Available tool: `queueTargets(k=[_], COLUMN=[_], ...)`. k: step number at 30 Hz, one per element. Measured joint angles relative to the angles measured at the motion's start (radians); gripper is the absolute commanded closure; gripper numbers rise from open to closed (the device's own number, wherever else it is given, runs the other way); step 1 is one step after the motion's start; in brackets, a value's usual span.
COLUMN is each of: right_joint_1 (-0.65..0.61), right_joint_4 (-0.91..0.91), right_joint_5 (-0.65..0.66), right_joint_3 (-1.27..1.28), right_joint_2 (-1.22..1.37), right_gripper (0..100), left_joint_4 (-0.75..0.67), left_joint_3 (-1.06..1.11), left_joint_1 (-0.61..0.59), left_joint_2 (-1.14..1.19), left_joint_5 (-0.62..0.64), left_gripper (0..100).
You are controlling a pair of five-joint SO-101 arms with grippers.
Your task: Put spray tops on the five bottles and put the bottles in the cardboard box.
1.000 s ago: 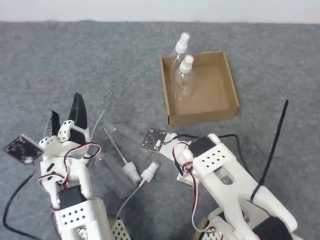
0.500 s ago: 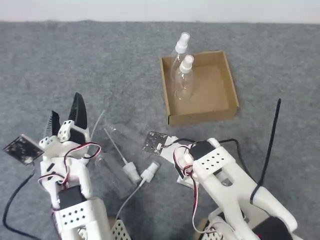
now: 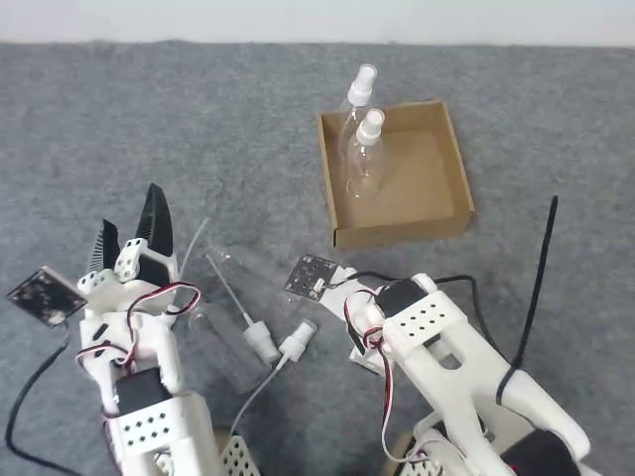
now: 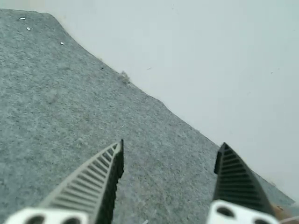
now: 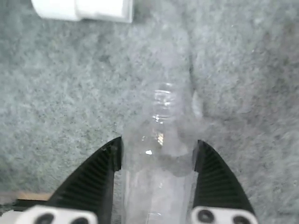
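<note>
The left tool (image 3: pixel 129 210) hangs over the grey tabletop (image 3: pixel 149 119), well off to the left of the cardboard box (image 3: pixel 451 213) and nearer the camera than it. Its two fingers are spread wide with nothing between them.

Between that tool and the box, on the box's near-left side, two loose spray tops lie on the tabletop. The first spray top (image 3: pixel 262 343) and the second spray top (image 3: pixel 299 340) are just beside each other, and their thin tubes point away in different directions. A bare bottle (image 3: pixel 220 349), faint against the grey, lies just left of the first spray top.

The right tool (image 5: pixel 159 142) sits low over the tabletop, in front of the box's near-left corner. Its fingers are pinching a clear bottle (image 5: pixel 161 116) that lies on its side. The bottle's body fills the gap between them, and its open threaded neck points outward. A white spray top lies just past that neck, slightly to one side.

In the box's left half, a capped bottle (image 3: pixel 365 159) stands a little clear of the left wall. A second capped bottle (image 3: pixel 355 97) stands behind it, its white top reaching past the box's far rim. I cannot tell whether its base is inside the box.
</note>
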Motion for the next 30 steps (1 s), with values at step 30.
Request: queueTargets(k=[30], right_joint_1=[-0.002], right_joint_4=[0.046], right_joint_5=[-0.305], right_joint_3=[-0.075], right_joint_2=[-0.107], right_gripper=[88.7], left_joint_4=[0.0], left_joint_3=[0.0], left_joint_1=[0.0], left_joint_2=[0.0], left_joint_5=[0.0], left_gripper=[70])
